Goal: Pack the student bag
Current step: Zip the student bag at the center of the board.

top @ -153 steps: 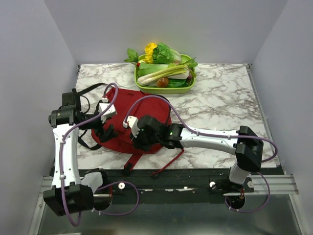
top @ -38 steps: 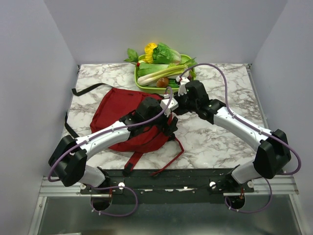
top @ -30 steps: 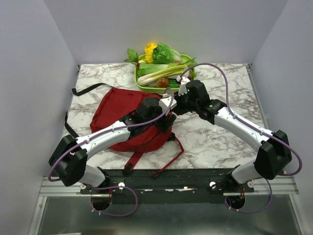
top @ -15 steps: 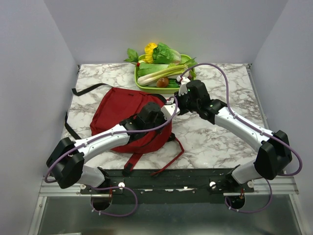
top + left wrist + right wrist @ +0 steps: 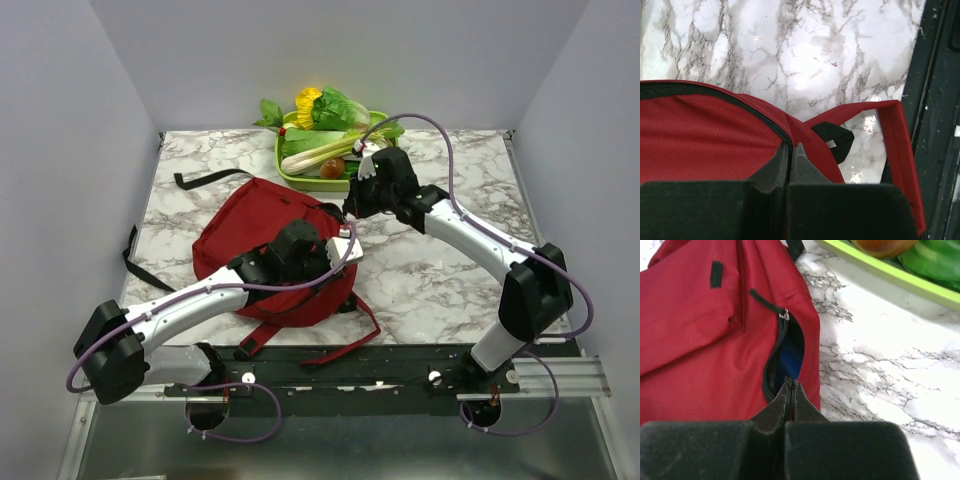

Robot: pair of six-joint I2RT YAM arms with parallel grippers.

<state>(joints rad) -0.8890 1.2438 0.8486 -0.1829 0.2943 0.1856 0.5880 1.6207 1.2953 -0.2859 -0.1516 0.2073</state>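
Observation:
The student bag (image 5: 255,225), dark red with black zipper trim, lies on the marble table left of centre. My left gripper (image 5: 345,258) is at its near right edge. In the left wrist view the jaws (image 5: 790,148) are shut, pinching the bag (image 5: 700,135) at its black zipper line. My right gripper (image 5: 350,208) is at the bag's far right side. In the right wrist view it (image 5: 791,383) is shut on the near end of a gaping zipper opening of the bag (image 5: 695,340). Something blue (image 5: 790,357) shows inside that opening.
A green tray (image 5: 283,170) heaped with vegetables (image 5: 335,125) stands at the back centre, close behind the right gripper; its rim (image 5: 890,276) shows in the right wrist view. Black straps (image 5: 205,178) trail left, and a red strap (image 5: 345,345) lies by the table's near edge (image 5: 930,100).
My left gripper has shut on the bag's zipper edge and drawn back toward the near edge. The right gripper shifted left and back. The bag and its straps moved slightly.

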